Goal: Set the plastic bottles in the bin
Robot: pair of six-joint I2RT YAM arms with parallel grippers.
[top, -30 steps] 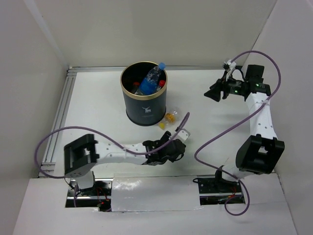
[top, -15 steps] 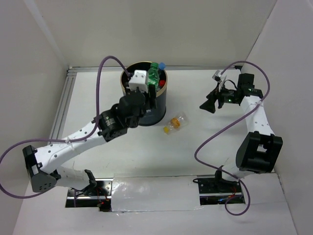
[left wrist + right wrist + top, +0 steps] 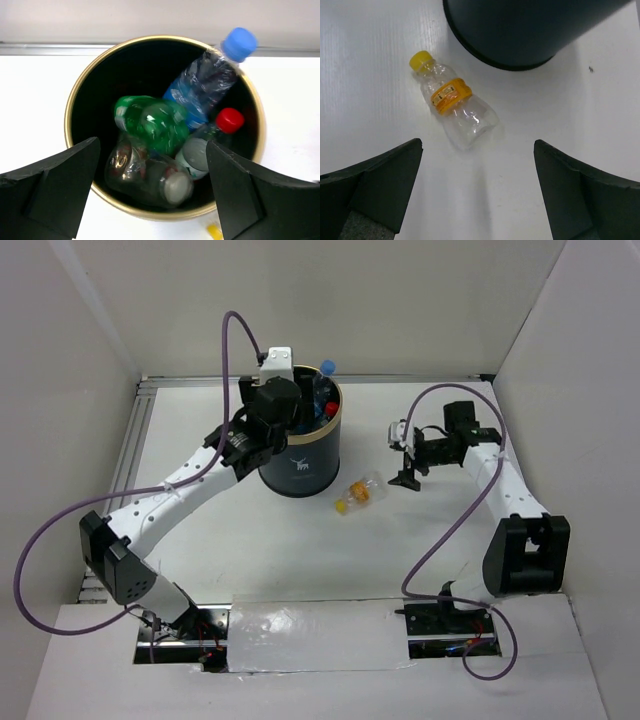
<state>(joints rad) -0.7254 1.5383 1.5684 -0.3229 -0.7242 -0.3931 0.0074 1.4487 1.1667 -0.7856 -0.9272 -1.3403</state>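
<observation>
The dark bin (image 3: 300,465) with a gold rim (image 3: 75,100) stands at the back middle of the table. It holds several plastic bottles: a blue-capped one (image 3: 210,80) leaning on the rim, a green one (image 3: 155,122), a red-capped one (image 3: 227,120) and a clear one (image 3: 145,175). My left gripper (image 3: 298,415) (image 3: 152,150) hovers open over the bin's mouth, holding nothing. A clear bottle with a yellow cap and orange label (image 3: 360,493) (image 3: 452,102) lies on its side just right of the bin. My right gripper (image 3: 402,458) (image 3: 479,150) stands open, empty, a little to its right.
An aluminium rail (image 3: 130,460) runs along the table's left edge. White walls close in the back and both sides. Purple cables (image 3: 235,335) loop off both arms. The bin's dark wall (image 3: 530,30) fills the top of the right wrist view.
My left arm swung from the table's front up over the bin with the green bottle and let it go inside. My right gripper moved left toward the yellow-capped bottle and opened.
</observation>
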